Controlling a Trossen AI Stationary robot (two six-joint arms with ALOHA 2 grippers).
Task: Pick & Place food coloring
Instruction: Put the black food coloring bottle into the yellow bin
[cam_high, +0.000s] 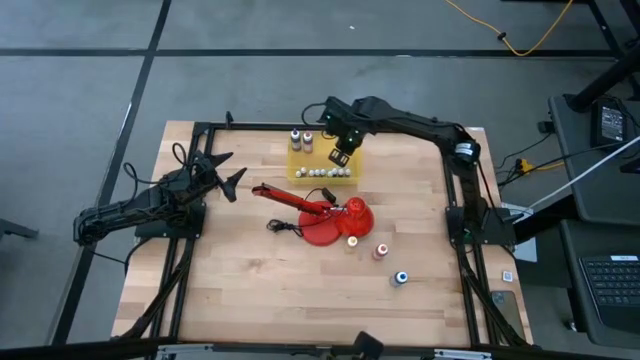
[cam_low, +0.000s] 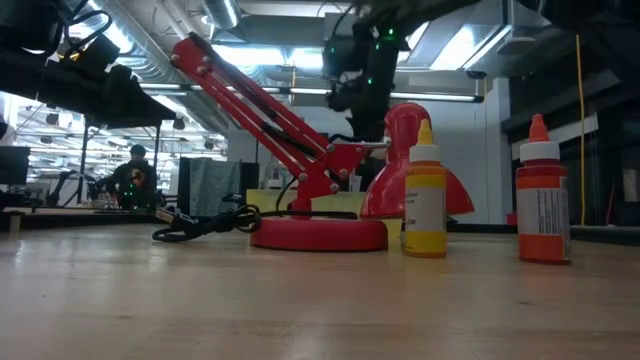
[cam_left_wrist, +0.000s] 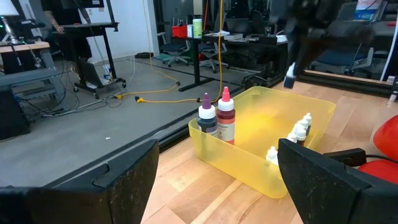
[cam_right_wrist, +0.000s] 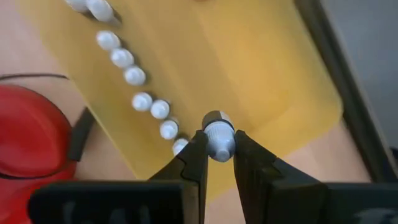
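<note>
The food coloring is small dropper bottles with pale tips. A yellow one (cam_high: 352, 240), an orange-red one (cam_high: 381, 250) and a blue one (cam_high: 401, 278) stand on the table by the red lamp (cam_high: 322, 214). A purple bottle (cam_left_wrist: 207, 117) and a dark red one (cam_left_wrist: 226, 116) stand in the yellow bin (cam_high: 322, 160). Several pale-tipped bottles (cam_right_wrist: 134, 76) line its near wall. My right gripper (cam_right_wrist: 218, 155) hangs over the bin, shut on one more bottle. My left gripper (cam_high: 228, 177) waits open, left of the bin. My right gripper pinches a small bottle between its two fingers, by the pale cap (cam_right_wrist: 218, 138). The fingers come from above and point down. The bottle is lifted clear over the yellow bin's near right part, and its body is hidden below the cap and fingers.
The red lamp stands on its round base (cam_low: 318, 234) mid-table, its arm (cam_low: 262, 100) slanting toward the left arm and its black cord (cam_low: 205, 224) trailing left. Bare wood lies toward the table's near edge.
</note>
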